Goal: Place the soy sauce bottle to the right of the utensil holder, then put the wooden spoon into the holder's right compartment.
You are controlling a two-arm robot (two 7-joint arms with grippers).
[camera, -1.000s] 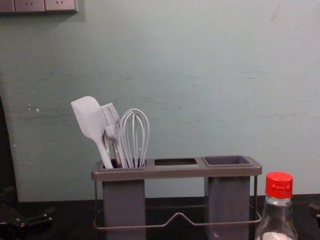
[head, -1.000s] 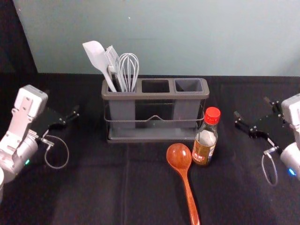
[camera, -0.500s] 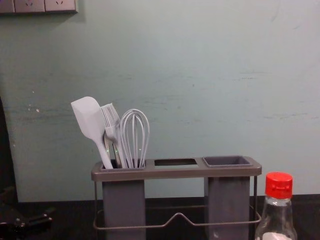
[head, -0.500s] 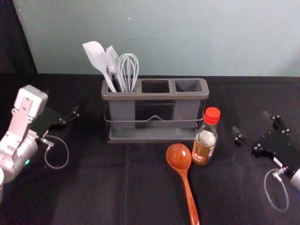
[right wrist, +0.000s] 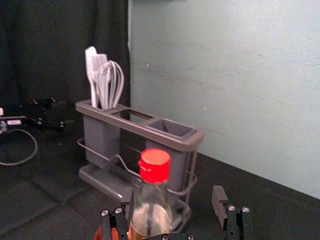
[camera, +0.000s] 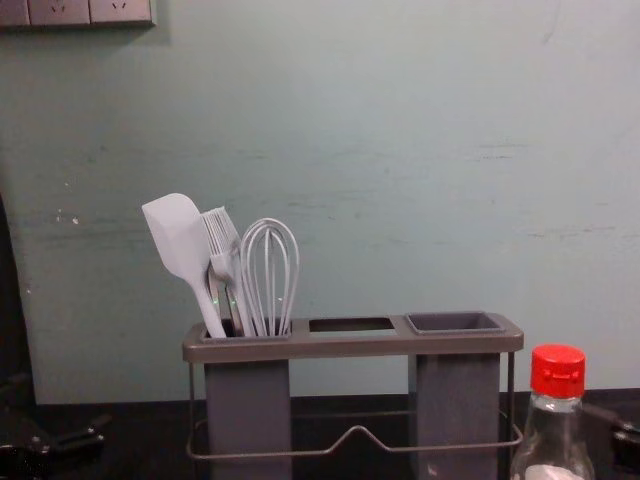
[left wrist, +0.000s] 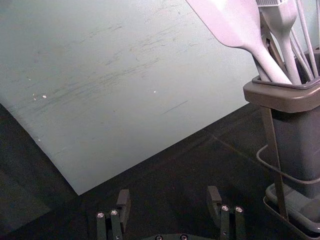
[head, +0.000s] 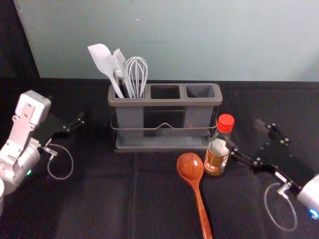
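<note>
At the right of the head view, the right gripper points in toward the soy sauce bottle, its fingers spread and gripping nothing; one fingertip lies right by the bottle's right side, though whether it touches cannot be told; in the right wrist view the bottle's red cap stands in front of the gripper, nearer one finger than the other; the bottle is upright on the dark cloth, right of centre in the head view, just in front of the right end of the utensil holder; beside it lies the wooden spoon, bowl toward the holder and handle running down to the bottom edge of the frame; the holder sits at upper centre, with a white spatula, a pastry brush and a whisk upright or leaning in its left compartment; at the left edge the left gripper is parked, fingers apart, holding nothing
</note>
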